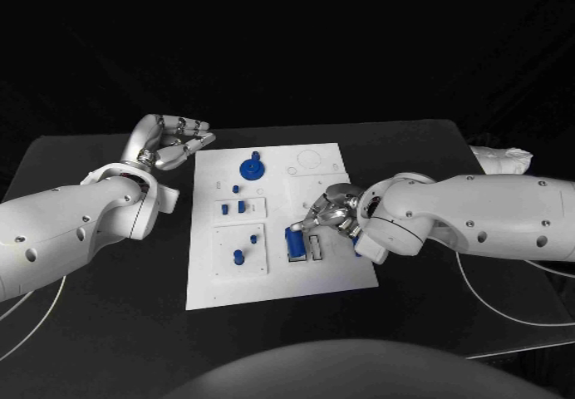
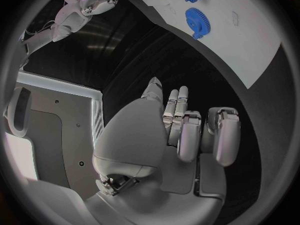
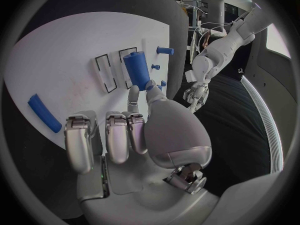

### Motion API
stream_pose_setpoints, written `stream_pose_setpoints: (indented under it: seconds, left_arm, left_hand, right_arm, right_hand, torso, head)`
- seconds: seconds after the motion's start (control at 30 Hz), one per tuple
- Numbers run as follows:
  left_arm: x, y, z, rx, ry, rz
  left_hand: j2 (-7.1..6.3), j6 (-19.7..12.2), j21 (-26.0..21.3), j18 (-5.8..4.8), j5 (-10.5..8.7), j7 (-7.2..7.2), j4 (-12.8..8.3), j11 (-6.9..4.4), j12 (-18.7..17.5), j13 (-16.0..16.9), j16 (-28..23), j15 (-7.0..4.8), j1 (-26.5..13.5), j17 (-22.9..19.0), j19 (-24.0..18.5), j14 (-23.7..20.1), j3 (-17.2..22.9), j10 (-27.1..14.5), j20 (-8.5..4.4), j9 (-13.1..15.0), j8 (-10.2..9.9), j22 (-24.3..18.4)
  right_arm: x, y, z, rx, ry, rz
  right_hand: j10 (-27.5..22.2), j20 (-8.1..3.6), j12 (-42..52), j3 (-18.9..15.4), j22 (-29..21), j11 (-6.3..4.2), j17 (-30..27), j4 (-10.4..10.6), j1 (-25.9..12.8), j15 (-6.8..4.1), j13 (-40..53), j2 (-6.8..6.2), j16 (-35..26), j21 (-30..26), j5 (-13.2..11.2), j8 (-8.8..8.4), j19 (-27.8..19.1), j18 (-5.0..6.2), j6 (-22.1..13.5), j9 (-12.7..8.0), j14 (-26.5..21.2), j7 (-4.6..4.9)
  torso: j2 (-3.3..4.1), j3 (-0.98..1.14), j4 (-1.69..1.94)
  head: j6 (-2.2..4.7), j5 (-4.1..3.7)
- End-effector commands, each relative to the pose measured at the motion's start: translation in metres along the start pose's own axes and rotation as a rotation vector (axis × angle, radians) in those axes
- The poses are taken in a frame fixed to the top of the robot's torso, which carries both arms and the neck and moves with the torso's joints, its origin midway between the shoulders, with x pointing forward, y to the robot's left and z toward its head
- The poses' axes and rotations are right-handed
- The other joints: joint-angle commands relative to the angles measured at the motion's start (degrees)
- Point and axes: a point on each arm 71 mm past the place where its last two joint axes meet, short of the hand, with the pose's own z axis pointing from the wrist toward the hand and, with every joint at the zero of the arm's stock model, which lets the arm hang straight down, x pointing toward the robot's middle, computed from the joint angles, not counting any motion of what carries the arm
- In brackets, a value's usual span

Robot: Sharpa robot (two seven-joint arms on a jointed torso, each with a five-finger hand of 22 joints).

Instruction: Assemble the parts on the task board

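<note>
On the board (image 1: 282, 287), right hand (image 1: 326, 213) beside blue block (image 1: 293, 243) — long axis fingerward | thumb touching, holding it | left hand (image 1: 179, 135) far, fingers curled — idle.

No readable text, labels or numbers on task board (image 1: 278, 274) or parts

The left hand (image 1: 175, 137) is held at about ten o'clock with fingers curled in on nothing, while the right hand (image 1: 330, 213) is stretched inward from three o'clock, fingers (image 3: 117, 135) curled on the blue block.
</note>
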Motion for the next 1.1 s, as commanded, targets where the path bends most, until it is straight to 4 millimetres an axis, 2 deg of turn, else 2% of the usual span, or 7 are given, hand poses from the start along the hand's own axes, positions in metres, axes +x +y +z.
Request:
stream_pose_setpoints:
  seconds: [0.03, 0.93, 1.1]
  left_arm:
    - [0.0017, -0.0021, 0.0004, 0.014, 0.013, -0.005]
    - [0.0018, -0.0021, 0.0007, 0.014, 0.013, -0.005]
    - [0.0019, -0.0021, 0.0007, 0.014, 0.014, -0.005]
  left_hand:
    - [0.57, 0.3, 0.1, -0.42, 0.38, -0.05, 0.0, 0.02, 0.0, 0.0, 0.1, -0.12, -0.2, 15.1, 6.1, 6.1, -0.2, 0.2, -0.12, -0.1, -0.2, 15.1]
    - [0.57, 0.3, 0.1, -0.42, 0.38, -0.05, 0.0, 0.02, 0.0, 0.0, 0.1, -0.12, -0.2, 15.1, 6.1, 6.1, -0.2, 0.2, -0.12, -0.1, -0.2, 15.1]
    - [0.57, 0.3, 0.1, -0.42, 0.38, -0.05, 0.0, 0.02, 0.0, 0.0, 0.1, -0.12, -0.2, 15.1, 6.1, 6.1, -0.2, 0.2, -0.12, -0.1, -0.2, 15.1]
  right_arm:
    - [0.0012, -0.0111, 0.0020, 0.071, 0.011, -0.020]
    - [0.0035, -0.0130, 0.0019, 0.092, 0.023, -0.028]
    - [0.0032, -0.0128, 0.0013, 0.082, 0.021, -0.025]
  right_hand:
    - [6.0, -0.48, 0.2, 0.3, 15.1, -0.32, 15.1, -0.8, 1.6, -0.34, 14.9, 0.51, 0.2, 0.3, 0.6, -0.51, 6.0, -0.38, 0.2, 0.0, 6.0, -0.09]
    - [6.0, -0.58, 0.2, 1.3, 15.1, -0.45, 15.1, -1.2, 1.9, -0.46, 14.9, 0.92, 0.2, 0.3, 1.4, -1.00, 6.0, -0.38, 0.9, -0.1, 6.0, -0.21]
    - [6.0, -0.57, 0.2, 1.2, 15.1, -0.26, 15.1, -1.1, 1.3, -0.39, 14.9, 0.22, 0.2, 0.3, 1.4, -2.07, 6.0, -0.38, 0.1, -0.4, 6.0, 0.06]
  torso:
    - [0.00, -0.01, -0.01]
    - [0.01, 0.01, 0.02]
    - [-0.01, 0.02, -0.01]
  head:
    - [0.00, -0.02]
    - [0.00, -0.01]
    - [0.00, 0.02]
